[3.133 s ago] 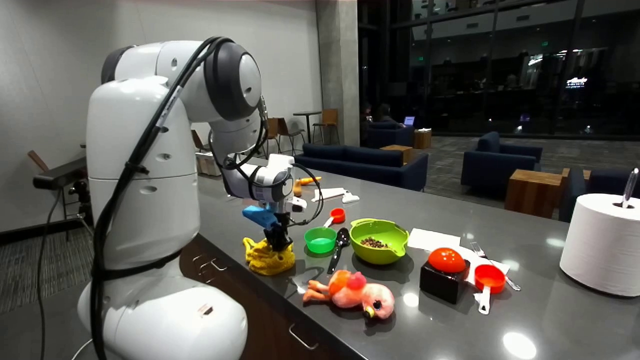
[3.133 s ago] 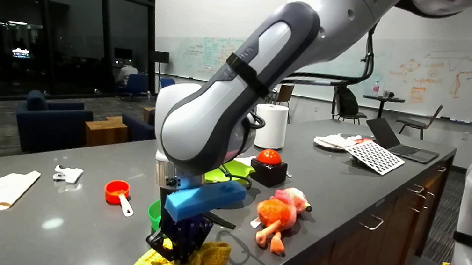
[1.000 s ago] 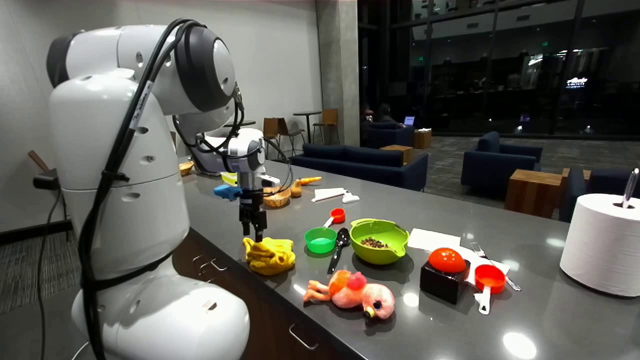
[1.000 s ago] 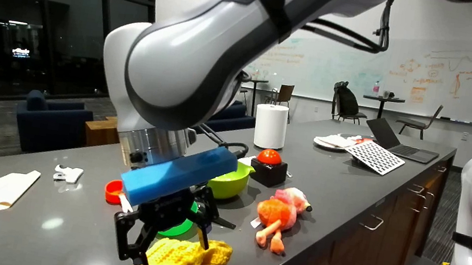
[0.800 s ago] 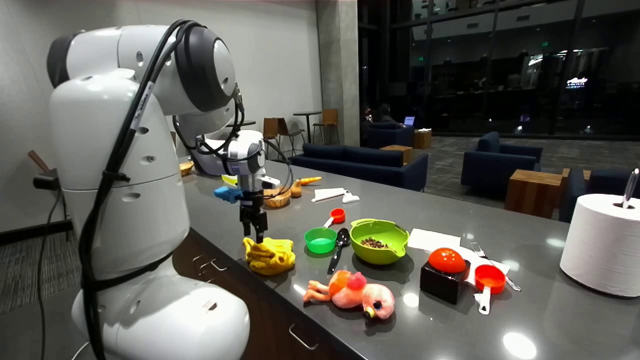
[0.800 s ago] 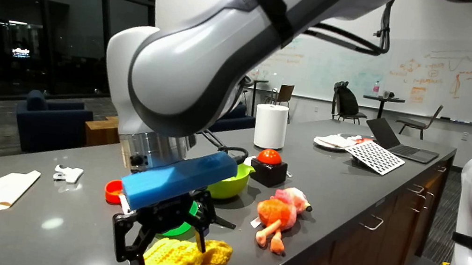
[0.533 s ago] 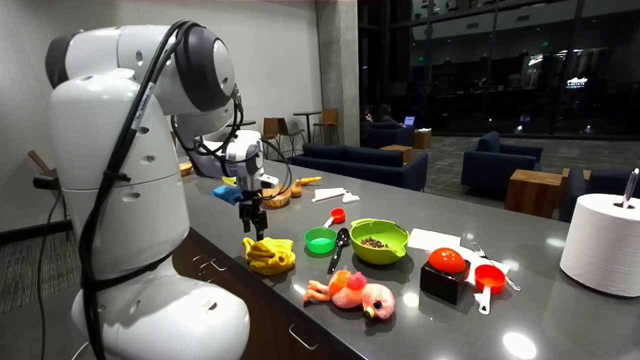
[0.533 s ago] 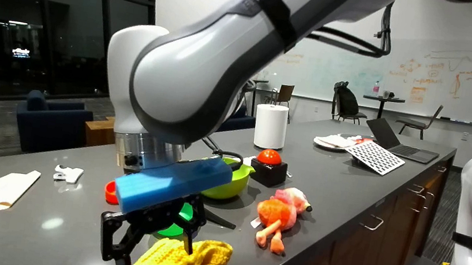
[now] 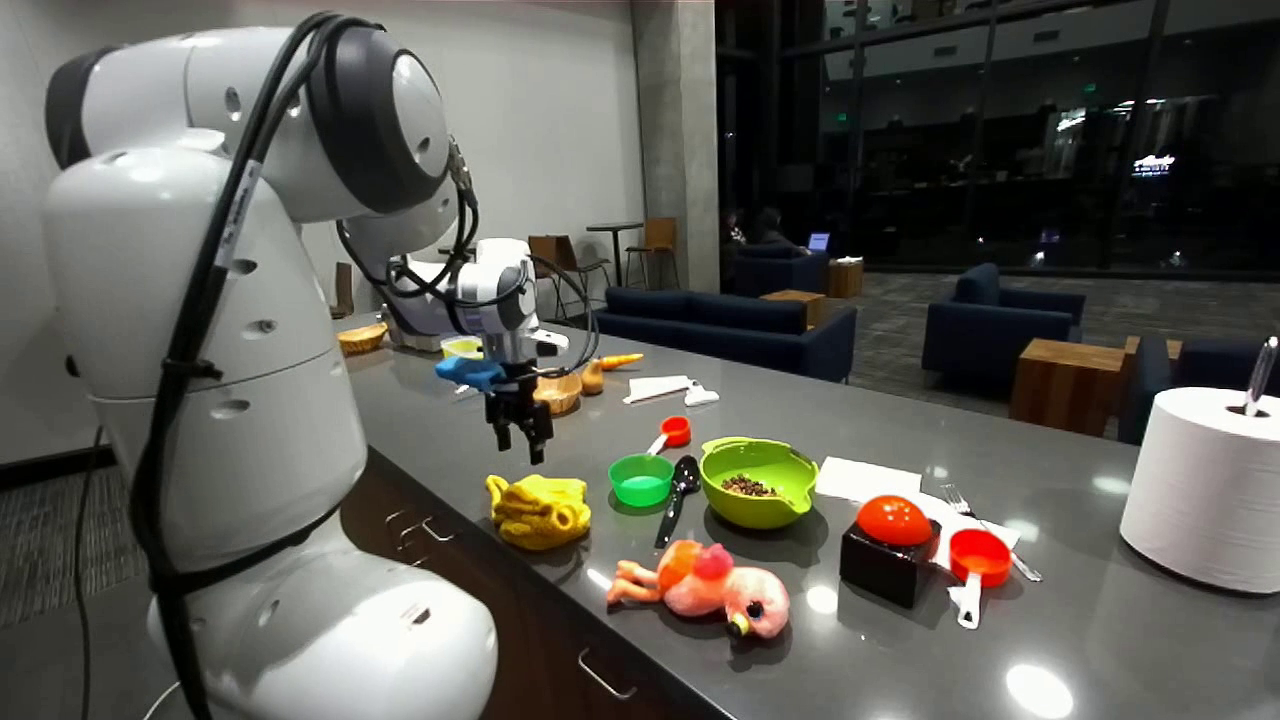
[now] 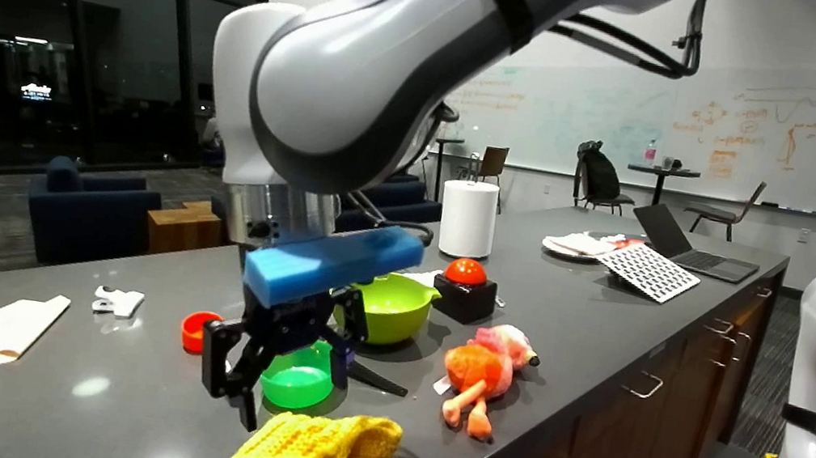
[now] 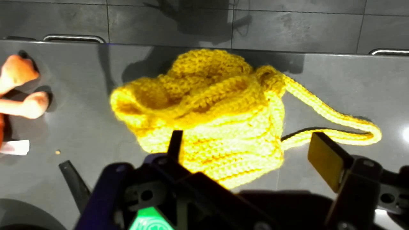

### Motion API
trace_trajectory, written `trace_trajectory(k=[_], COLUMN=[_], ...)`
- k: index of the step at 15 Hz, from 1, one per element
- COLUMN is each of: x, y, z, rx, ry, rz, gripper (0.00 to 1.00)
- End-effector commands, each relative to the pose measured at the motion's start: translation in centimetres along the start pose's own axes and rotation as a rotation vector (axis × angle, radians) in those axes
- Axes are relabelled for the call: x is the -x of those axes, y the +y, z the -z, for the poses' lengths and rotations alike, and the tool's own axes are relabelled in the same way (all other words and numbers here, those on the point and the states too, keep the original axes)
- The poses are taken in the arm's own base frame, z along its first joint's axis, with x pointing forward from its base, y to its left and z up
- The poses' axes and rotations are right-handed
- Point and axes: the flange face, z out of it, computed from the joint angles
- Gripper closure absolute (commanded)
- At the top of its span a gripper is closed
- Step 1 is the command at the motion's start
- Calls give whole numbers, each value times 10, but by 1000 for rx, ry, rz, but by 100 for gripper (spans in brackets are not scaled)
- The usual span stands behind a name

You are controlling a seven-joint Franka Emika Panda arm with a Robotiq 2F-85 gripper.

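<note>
Gripper (image 10: 293,401) above yellow knit piece (image 11: 220,127), jaws spread wide, nothing held.
Wrist view: piece mid-frame, green cup (image 11: 150,221) at bottom edge. Vertical gap hard to judge.

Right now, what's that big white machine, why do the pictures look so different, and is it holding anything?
That's a robot arm. Two cameras stand apart from it and watch from different places; another rides on the arm, looking down past its black fingers. Some things on the grey counter: a yellow knitted thing, a green cup, a lime bowl with brown bits inside, a black spoon, a plush bird and a black box with a red dome. It isn't holding anything: the fingers are spread open above the yellow knitted thing, with empty space between them.
</note>
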Motion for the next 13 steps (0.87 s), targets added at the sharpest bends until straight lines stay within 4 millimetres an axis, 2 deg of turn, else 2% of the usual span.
trace_trajectory(k=[1,7,13], x=[-4,-34,-55], y=[37,93,123], z=[35,85,120], rx=[16,-33,-110], ry=[9,26,47], rz=[80,180,236], gripper=[0,0,0])
